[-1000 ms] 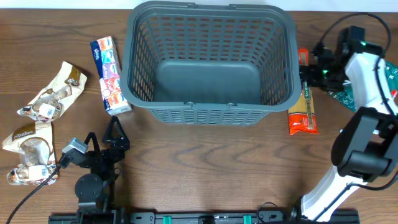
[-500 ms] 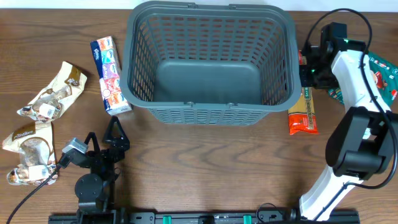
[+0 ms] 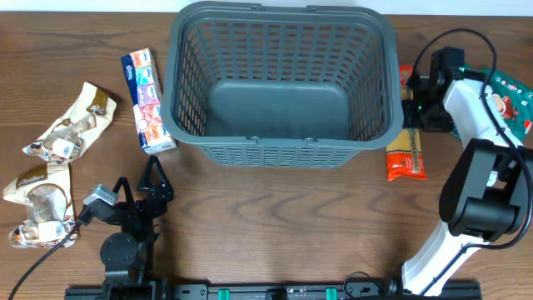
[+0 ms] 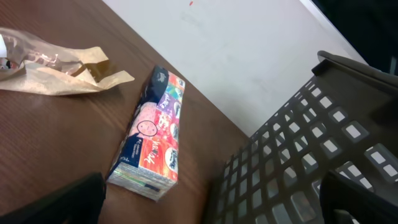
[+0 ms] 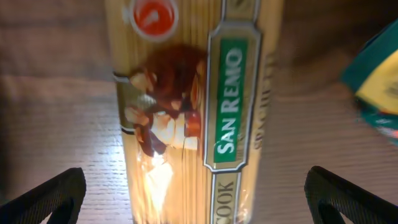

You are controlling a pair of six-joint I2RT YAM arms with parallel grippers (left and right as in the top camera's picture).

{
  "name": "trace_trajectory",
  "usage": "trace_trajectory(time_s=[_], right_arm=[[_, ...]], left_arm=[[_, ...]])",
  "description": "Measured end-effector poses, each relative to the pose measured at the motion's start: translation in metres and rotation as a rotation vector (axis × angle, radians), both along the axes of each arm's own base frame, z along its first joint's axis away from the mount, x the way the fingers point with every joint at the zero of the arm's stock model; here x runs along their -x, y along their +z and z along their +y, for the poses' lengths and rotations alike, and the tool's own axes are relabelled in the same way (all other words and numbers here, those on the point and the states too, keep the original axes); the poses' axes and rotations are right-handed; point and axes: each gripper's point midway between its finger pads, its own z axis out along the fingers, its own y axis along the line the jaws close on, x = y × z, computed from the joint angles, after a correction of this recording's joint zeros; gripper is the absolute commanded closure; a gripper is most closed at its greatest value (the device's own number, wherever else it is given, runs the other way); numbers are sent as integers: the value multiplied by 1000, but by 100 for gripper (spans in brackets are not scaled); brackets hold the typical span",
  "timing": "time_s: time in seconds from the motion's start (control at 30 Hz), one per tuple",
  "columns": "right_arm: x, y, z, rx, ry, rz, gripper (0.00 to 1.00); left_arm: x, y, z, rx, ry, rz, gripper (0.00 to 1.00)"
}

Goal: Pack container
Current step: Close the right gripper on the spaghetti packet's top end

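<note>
Right claw (image 3: pixel 415 98) is spread wide just above the long clear-film spaghetti packet (image 5: pixel 186 124), which looks stiff, brittle and slippery, so I'd pinch it mid-length, dark grey slotted plastic basket (image 3: pixel 283 146) right beside.

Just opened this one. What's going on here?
A two-armed robot is packing a grey basket, which is empty. The right pincer, open, hovers over a spaghetti packet lying on the table just right of the basket; nothing is gripped yet. The left pincer, also open, sits raised near the table's front, facing a colourful box left of the basket. Crumpled snack bags lie further left.
</note>
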Motion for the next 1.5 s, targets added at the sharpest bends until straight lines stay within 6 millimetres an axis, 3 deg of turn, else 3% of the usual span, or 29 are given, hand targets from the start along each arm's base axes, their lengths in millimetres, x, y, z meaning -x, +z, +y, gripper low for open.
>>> trace_trajectory(time_s=[0.3, 0.53, 0.73, 0.93, 1.4, 1.5], right_arm=[[7, -21, 1, -10, -18, -4, 1], [-6, -20, -12, 1, -43, -67, 1], [-9, -21, -11, -11, -42, -75, 1], [-5, -41, -9, -24, -42, -25, 1], [-19, -39, -7, -53, -31, -37, 1], [-24, -38, -1, -83, -20, -45, 9]], left_arm=[[0, 0, 0, 0, 0, 0, 1], [0, 0, 0, 0, 0, 0, 1], [0, 0, 0, 0, 0, 0, 1], [0, 0, 0, 0, 0, 0, 1], [0, 0, 0, 0, 0, 0, 1], [0, 0, 0, 0, 0, 0, 1]])
